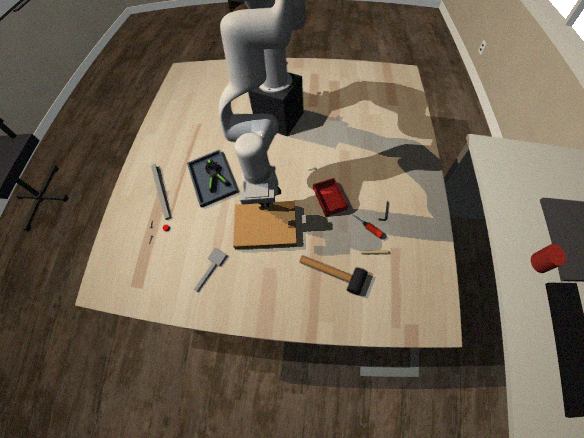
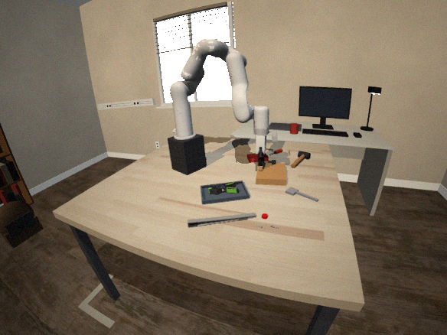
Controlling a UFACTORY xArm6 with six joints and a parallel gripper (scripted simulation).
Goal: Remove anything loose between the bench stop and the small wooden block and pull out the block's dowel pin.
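The tan bench board point(image 1: 265, 226) lies mid-table, with its dark stop point(image 1: 300, 226) along the right edge. In the exterior view the small wooden block point(image 2: 261, 167) sits at the board's far left corner point(image 2: 272, 174), by the stop. My gripper point(image 1: 265, 204) points straight down over that corner, and in the exterior view its dark fingers point(image 2: 261, 160) are just above the block. They are shut on something thin, which looks like the dowel pin, though it is too small to see clearly. The green and black spring clamp point(image 1: 216, 175) lies in the dark tray point(image 1: 215, 180), left of the board.
A red bin point(image 1: 330, 196) stands right of the board, with a screwdriver point(image 1: 371, 227), a hex key point(image 1: 385, 210) and a thin stick point(image 1: 375, 252) beyond. A mallet point(image 1: 337, 274) lies in front, and a scraper point(image 1: 211, 268), a metal ruler point(image 1: 161, 191) and a red dot point(image 1: 166, 228) lie left.
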